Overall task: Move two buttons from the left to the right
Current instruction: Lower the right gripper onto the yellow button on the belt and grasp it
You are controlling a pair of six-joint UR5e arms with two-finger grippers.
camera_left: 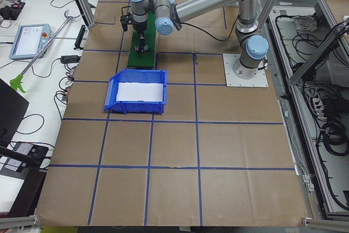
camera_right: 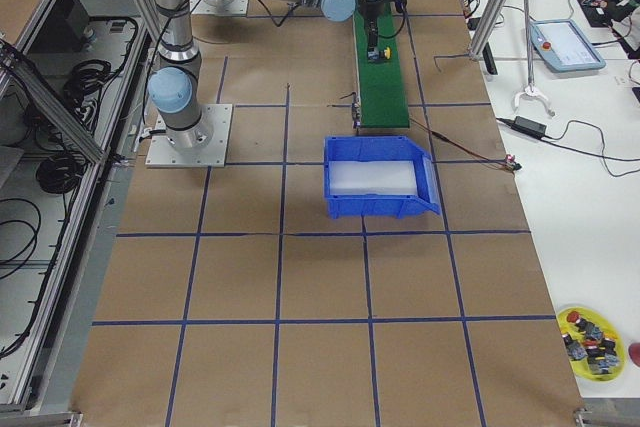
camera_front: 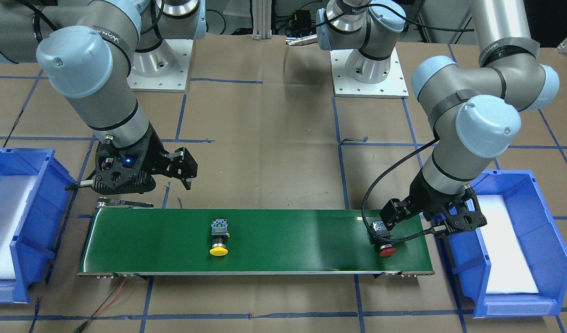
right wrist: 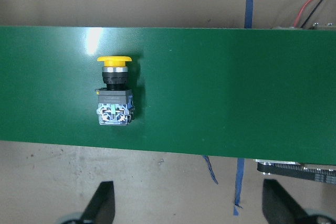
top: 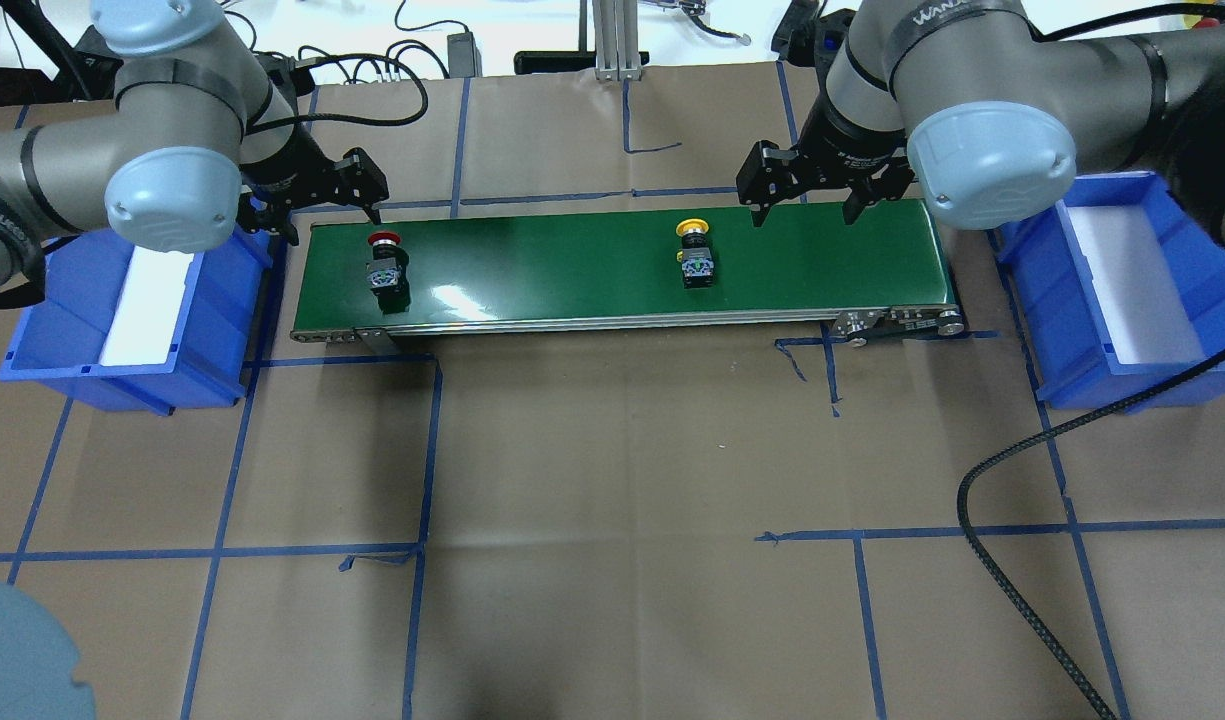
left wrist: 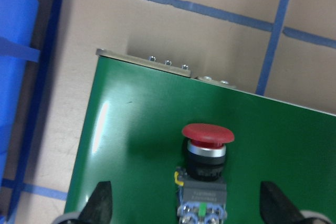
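The left gripper (left wrist: pixel 189 208) has its fingers (left wrist: pixel 102 203) spread wide. The red button (left wrist: pixel 206 163) lies on its side on the belt below them, with clear gaps on both sides, so nothing is pinched. Its grey rear block sits nearest the tips and its cap points away from them, toward the far edge of the belt (left wrist: pixel 136 145). The tips do not touch the belt. The left arm reaches in low, its wrist bent down and tilted over the belt's end, just beside the left bin (top: pixel 122 385). The right gripper (right wrist: pixel 189 205) is just as wide open and holds nothing. The yellow button (right wrist: pixel 114 93) lies ahead of its fingers (right wrist: pixel 103 203), roughly in line with the one on the wrist view's left and well apart from both. This button also lies on its side on the green belt, cap away from the tips and rear block nearest them. The right arm hangs higher, with its wrist pointing nearly straight down, so the belt's full width shows beneath it. It is over the belt's other end, near the right bin (top: pixel 1142 385). The two buttons are well apart — the red one at the left fingers, the yellow one about mid-belt.
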